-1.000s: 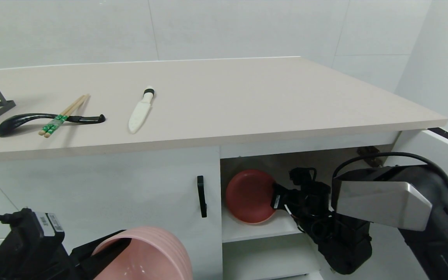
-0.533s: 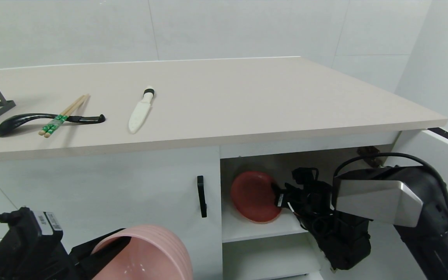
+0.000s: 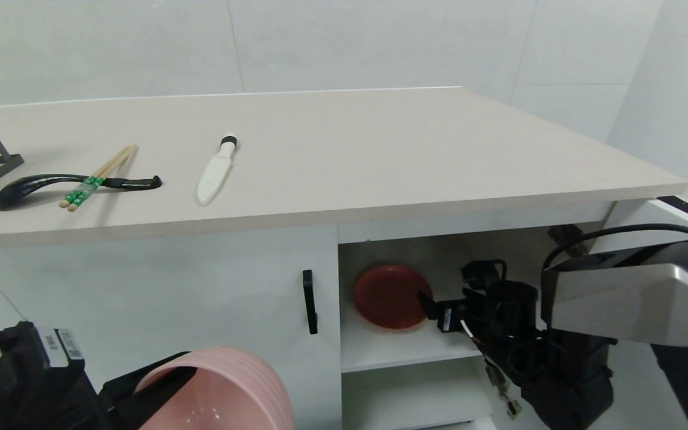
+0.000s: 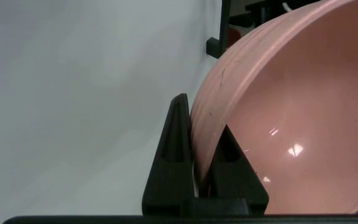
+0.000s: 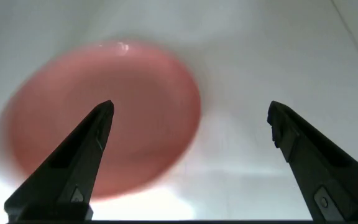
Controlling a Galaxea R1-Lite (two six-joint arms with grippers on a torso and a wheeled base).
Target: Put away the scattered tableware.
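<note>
Round red plate (image 3: 390, 297) on cabinet shelf (image 3: 398, 352), face showing, tilt unclear, right pincer (image 5: 189, 109) released over shelf, left pincer (image 4: 204, 149) clenched on pink bowl (image 4: 291, 112)

Tableware, part stowed, part loose
Lying on cabinet shelf (image 3: 392, 353): red plate (image 3: 389, 297). Tilted, below countertop (image 3: 409, 149) level: pink bowl (image 3: 230, 388). On countertop: black spoon (image 3: 12, 192) under chopsticks (image 3: 96, 177), white knife (image 3: 215, 170).
</note>
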